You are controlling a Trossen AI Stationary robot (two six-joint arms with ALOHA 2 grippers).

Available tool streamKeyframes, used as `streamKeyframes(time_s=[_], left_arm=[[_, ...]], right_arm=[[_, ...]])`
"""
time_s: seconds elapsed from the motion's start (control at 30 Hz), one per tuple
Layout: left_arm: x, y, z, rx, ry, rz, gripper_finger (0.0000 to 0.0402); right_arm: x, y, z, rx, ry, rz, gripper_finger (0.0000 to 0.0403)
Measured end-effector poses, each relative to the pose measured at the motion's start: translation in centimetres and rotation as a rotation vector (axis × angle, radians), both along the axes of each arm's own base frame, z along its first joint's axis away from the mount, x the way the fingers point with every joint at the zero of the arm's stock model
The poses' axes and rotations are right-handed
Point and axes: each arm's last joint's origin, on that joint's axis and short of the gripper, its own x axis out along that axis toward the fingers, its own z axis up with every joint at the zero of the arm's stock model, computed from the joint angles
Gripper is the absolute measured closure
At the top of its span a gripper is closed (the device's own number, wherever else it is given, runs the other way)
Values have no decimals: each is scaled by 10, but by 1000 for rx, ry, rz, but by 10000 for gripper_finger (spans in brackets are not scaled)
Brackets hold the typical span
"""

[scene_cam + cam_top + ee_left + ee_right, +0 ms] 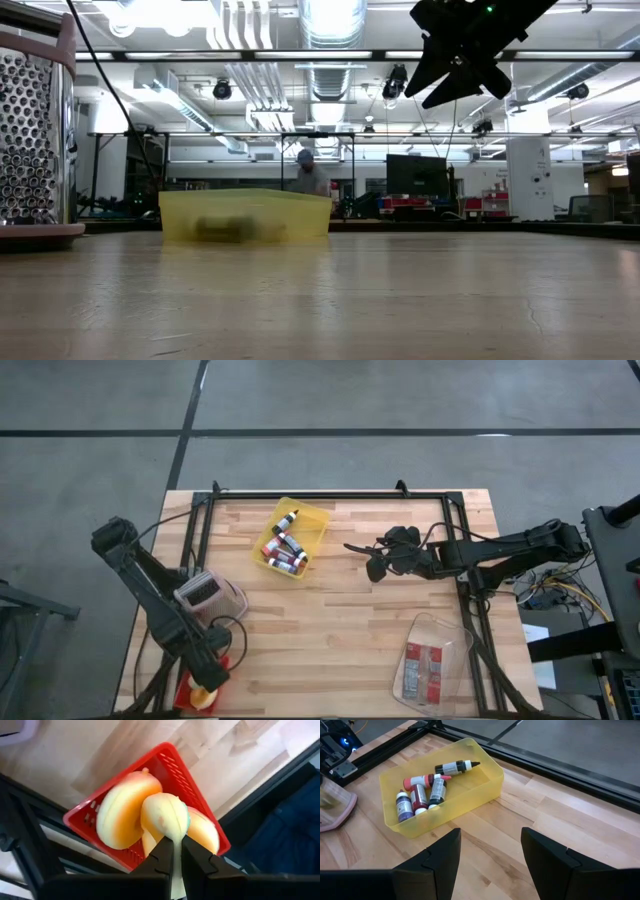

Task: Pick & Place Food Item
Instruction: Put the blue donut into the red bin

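A red slotted basket (176, 766) sits at the table's near left corner (186, 690). It holds rounded yellow-orange food pieces (122, 810). My left gripper (175, 843) (208, 685) hangs over the basket, pointing down, shut on a pale yellow food piece (165, 815). My right gripper (372, 562) (490, 845) waits open above the middle of the table, right of a yellow bin (290, 540), with nothing between its fingers. My left gripper pinches a thin pale edge (175, 854) of the yellow food piece between its two fingers, coming from above and pointing steeply down. The piece's rounded body shows beyond the fingertips, over the other pieces in the basket. Whether it rests on them, I cannot tell.
The yellow bin (445, 795) holds several small bottles. A metal grater on a pink base (210, 592) stands close to the left arm. A clear tub (432, 660) with packets in it sits near right. A black frame (330, 495) rims the table. A person (310, 172) stands far behind.
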Motion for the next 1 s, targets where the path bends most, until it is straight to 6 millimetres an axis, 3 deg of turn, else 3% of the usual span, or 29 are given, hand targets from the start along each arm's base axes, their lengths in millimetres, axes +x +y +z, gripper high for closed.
streamKeyframes(time_s=[0.5, 1.0], left_arm=[[4, -4, 1, -20, -87, -11, 376], [10, 0, 1, 114, -266, -48, 376]], right_arm=[[0, 0, 0, 0, 0, 0, 199], [0, 0, 0, 0, 0, 0, 199]])
